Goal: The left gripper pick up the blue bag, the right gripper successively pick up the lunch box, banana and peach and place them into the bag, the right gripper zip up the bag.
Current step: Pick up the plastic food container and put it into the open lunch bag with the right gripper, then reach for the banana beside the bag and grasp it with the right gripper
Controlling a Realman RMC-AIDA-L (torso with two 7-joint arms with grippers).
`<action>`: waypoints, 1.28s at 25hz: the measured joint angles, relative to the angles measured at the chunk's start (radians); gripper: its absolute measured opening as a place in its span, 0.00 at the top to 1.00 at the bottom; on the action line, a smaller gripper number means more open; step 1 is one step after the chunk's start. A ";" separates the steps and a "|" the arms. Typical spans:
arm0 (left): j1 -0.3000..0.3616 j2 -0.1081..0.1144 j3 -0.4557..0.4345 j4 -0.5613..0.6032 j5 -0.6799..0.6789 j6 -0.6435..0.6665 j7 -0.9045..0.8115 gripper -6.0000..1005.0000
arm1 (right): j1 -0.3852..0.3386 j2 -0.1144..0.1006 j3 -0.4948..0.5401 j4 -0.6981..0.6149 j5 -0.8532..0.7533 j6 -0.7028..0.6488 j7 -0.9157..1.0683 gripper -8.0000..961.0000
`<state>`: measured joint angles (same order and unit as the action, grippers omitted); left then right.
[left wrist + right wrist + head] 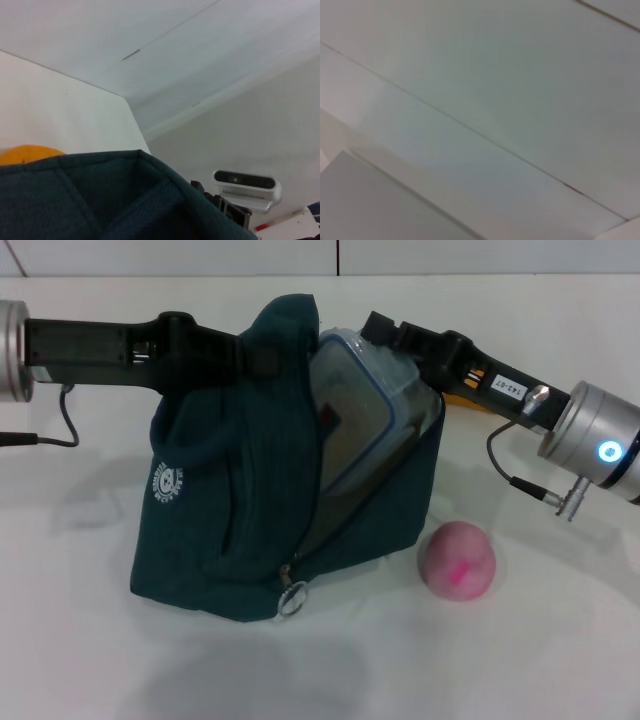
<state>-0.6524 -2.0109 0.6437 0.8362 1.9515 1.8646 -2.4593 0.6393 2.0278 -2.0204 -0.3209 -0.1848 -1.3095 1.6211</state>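
My left gripper [255, 358] clamps the blue bag [230, 530] rim at upper centre; my right gripper [385, 332], upper right, is at the lunch box [365, 405] half-sunk in the mouth, grip state unreadable. Risk: box snags on the rim and tips out toward the peach [456, 560]. White round logo and arm label illegible

White tabletop [90, 660] beneath pale panelled wall [450, 255] with thin seams.
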 joint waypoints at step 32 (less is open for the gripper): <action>0.024 0.023 -0.007 -0.018 -0.011 -0.032 0.025 0.96 | -0.062 -0.142 0.259 -0.088 -0.264 -0.138 -0.091 0.23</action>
<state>-0.6282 -1.9882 0.6366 0.8179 1.9403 1.8329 -2.4343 0.5774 1.8859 -1.7611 -0.4087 -0.4489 -1.4472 1.5305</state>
